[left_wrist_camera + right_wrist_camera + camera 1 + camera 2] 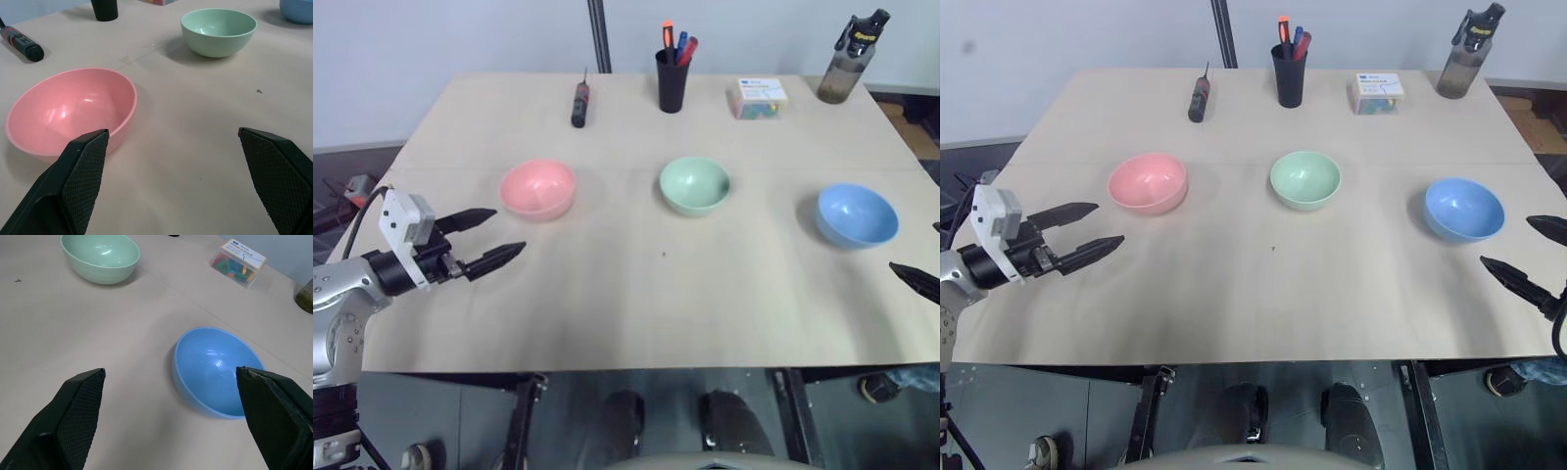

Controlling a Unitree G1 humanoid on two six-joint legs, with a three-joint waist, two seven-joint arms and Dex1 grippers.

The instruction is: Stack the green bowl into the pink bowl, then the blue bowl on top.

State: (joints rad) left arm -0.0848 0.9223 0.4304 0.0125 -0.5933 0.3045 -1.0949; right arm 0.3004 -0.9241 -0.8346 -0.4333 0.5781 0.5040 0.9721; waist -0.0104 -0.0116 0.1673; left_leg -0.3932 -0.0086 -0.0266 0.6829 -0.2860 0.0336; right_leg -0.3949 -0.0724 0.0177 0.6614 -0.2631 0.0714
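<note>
Both grippers (pixel 1087 227) (pixel 1528 253) gape empty; screwdriver (pixel 578 103), pen cup (pixel 672 78), box (pixel 757 97), bottle (pixel 851 59) behind bowls (pixel 694 185)

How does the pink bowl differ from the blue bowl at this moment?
The pink bowl is salmon-coloured and sits at the robot's left end of the row; the blue bowl is sky blue, at the right end and slightly nearer the robot. Both are upright, empty, unstacked and the same size.

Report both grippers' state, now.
Left gripper: open, holding nothing, near the pink bowl.
Right gripper: open, holding nothing, near the blue bowl.
</note>
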